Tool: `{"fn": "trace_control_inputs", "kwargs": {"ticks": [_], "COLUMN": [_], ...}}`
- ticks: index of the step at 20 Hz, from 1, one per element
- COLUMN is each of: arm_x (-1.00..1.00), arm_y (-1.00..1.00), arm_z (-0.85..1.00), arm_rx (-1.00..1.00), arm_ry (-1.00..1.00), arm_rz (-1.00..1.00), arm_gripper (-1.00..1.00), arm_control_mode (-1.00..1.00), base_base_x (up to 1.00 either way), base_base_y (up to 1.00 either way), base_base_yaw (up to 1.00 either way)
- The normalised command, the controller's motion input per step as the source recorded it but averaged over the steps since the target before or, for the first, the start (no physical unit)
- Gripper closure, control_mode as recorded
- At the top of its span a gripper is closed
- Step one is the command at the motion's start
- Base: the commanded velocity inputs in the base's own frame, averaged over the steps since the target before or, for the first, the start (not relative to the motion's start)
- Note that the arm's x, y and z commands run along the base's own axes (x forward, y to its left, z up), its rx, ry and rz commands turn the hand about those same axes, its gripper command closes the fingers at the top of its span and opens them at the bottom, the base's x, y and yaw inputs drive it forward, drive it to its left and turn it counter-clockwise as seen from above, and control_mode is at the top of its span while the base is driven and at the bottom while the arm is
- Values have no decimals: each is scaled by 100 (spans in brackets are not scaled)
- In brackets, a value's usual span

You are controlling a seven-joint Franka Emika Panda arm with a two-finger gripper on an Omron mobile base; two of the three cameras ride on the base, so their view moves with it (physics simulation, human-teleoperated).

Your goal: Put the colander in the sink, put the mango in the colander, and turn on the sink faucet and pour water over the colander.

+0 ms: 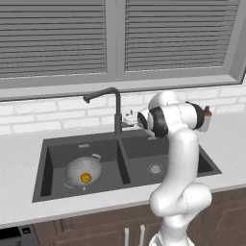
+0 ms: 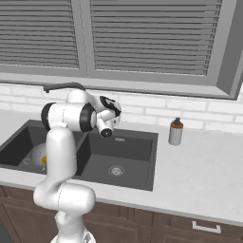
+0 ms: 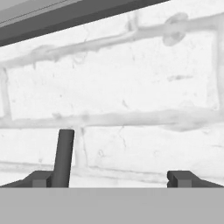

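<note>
Claw (image 3: 111,179): your jaws stand fully apart, empty, facing the brick wall beside the sink faucet (image 1: 116,108), likely lining up for its lever. Colander (image 1: 83,171): seated in the sink's (image 1: 43,168) left basin, mango (image 1: 86,178) inside, awaiting water.

Pale grey counter (image 1: 19,158) with inset dark sink (image 1: 48,144); soap bottle (image 2: 175,132) apparently upright beside it.

I see even, soft light with no clear source and no glare. Inside the sink (image 1: 48,163) it is darker, with only weak shadows. All pictures are low in detail; the hand view looks grey and slightly blurred.
</note>
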Motion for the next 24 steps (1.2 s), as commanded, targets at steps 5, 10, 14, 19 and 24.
{"fn": "trace_control_inputs", "kwargs": {"ticks": [5, 10, 14, 19, 24], "arm_x": [23, 2, 0, 0, -2], "arm_y": [0, -9, -33, -64, -80], "arm_z": [-5, 0, -1, 0, 0], "arm_rx": [0, 0, 0, 3, 7], "arm_ry": [1, 8, 13, 12, 9], "arm_rz": [0, 0, 0, -2, -2], "arm_gripper": [100, 100, 100, 100, 100], "arm_control_mode": [-100, -100, -100, -100, -100], "base_base_x": [0, 0, 0, 0, 0], "base_base_y": [0, 0, 0, 0, 0], "base_base_yaw": [0, 0, 0, 0, 0]}}
